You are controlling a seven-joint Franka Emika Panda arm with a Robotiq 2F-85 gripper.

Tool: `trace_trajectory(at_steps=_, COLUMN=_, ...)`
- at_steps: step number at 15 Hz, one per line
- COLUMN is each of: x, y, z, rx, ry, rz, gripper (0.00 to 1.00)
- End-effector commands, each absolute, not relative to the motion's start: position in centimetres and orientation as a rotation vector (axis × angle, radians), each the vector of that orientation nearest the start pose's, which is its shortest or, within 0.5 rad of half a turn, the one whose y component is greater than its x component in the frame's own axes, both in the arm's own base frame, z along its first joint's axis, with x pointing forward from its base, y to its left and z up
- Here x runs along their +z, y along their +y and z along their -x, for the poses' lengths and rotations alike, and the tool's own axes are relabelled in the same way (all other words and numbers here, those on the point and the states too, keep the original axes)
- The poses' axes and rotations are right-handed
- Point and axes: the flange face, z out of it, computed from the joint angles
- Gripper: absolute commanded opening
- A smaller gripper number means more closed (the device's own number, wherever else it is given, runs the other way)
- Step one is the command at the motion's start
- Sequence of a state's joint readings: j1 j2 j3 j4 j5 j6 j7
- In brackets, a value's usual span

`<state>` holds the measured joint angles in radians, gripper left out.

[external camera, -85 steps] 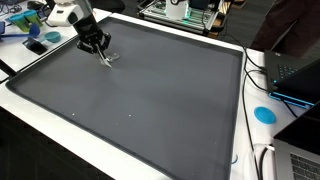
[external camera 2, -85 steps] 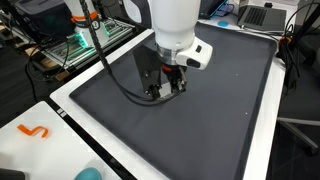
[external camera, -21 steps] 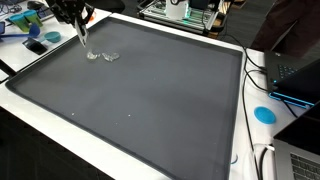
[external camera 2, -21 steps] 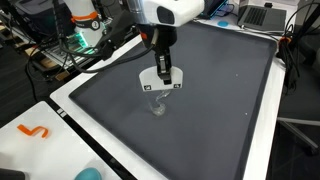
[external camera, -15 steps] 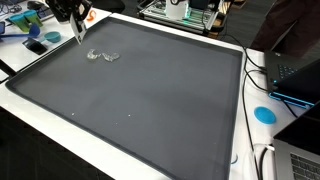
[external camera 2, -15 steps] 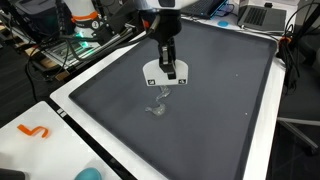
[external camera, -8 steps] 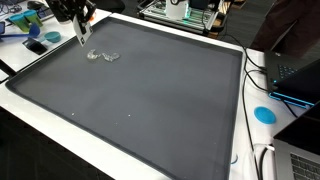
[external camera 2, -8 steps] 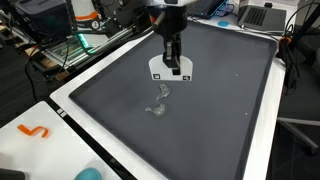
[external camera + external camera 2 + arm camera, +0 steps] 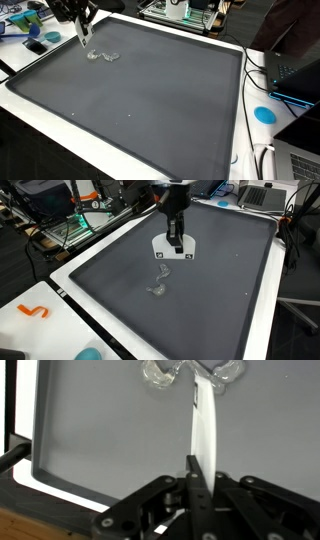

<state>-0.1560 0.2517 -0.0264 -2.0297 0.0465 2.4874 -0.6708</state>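
Gripper (image 9: pixel 176 238) hangs over the dark mat (image 9: pixel 225 290), jaws pinched narrow on a thin white plate (image 9: pixel 205 420) that runs straight out from between them. The wrist view shows the fingertips meeting on the plate's near end, no gap visible. A smear of clear gel lies flat on the mat, ahead of the jaws and lower than them, just past the plate's far tip. In the wrist view the tip overlaps it, so contact cannot be told there. In both exterior views the plate (image 9: pixel 81 38) looks raised and just short of the clear gel. The bare mat spreads well out from the jaws, and the white table (image 9: pixel 60 132) rim borders it. Judgement: the work in hand is scraping or spreading that clear gel with the plate. Doing it well likely means a firm, centred pinch so the plate does not swivel. The plate's free end should meet the mat to work the gel. Moves should be slow, since the clear gel looks sticky and would smear at a nudge. The gel is transparent and hard to read against the mat, so the wrist view should be trusted over the exterior ones for alignment.
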Motion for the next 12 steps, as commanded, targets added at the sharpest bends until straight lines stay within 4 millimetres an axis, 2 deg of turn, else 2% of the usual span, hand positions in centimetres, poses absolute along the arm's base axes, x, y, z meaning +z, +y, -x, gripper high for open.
trace_trajectory(at_steps=1, x=35.4, y=-9.9, z=-60.2, rx=-0.289, ry=-0.746, rz=3.144, gripper=0.01)
trace_trajectory(at_steps=6, x=36.9, y=-5.4, z=-60.1, rx=-0.163, ry=-0.729, rz=3.211, gripper=0.01)
trace_trajectory(at_steps=12, x=36.4, y=-0.2, z=-60.3, rx=-0.025, ry=-0.576, rz=3.268, gripper=0.01)
